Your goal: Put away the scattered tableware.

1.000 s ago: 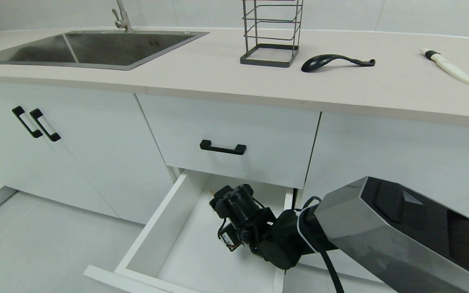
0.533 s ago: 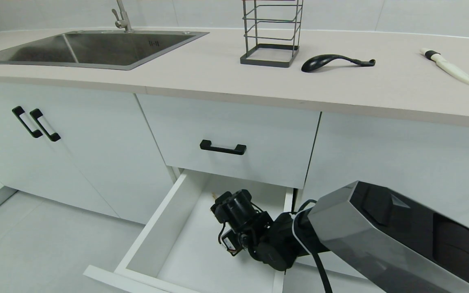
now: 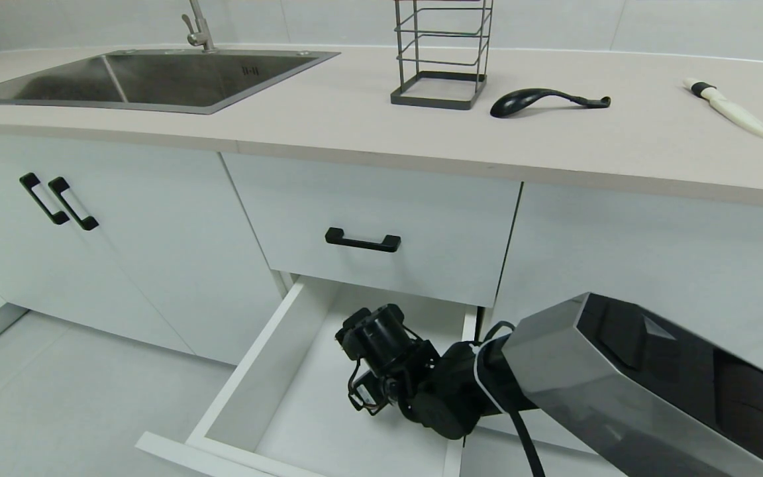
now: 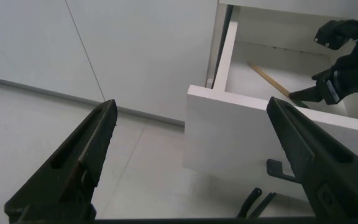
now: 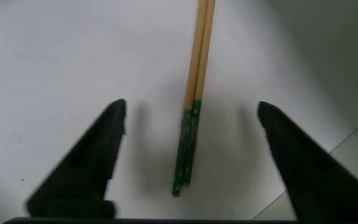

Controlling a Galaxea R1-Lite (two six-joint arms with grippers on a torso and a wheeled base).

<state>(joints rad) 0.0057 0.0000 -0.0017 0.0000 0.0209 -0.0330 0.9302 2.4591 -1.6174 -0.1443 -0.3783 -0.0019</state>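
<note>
Here, right wrist view: chopsticks (image 5: pixel 194 99) flat on drawer (image 3: pixel 249 384) floor beneath spread right fingers (image 5: pixel 86 168); left fingers (image 4: pixel 73 168) spread, outside drawer.

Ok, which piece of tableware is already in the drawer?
The wooden chopsticks with green ends, lying inside the open drawer. The black spoon and the white knife lie on the countertop.

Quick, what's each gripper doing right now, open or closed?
Left gripper: open, holding nothing.
Right gripper: open, empty, over the chopsticks lying in the drawer.
</note>
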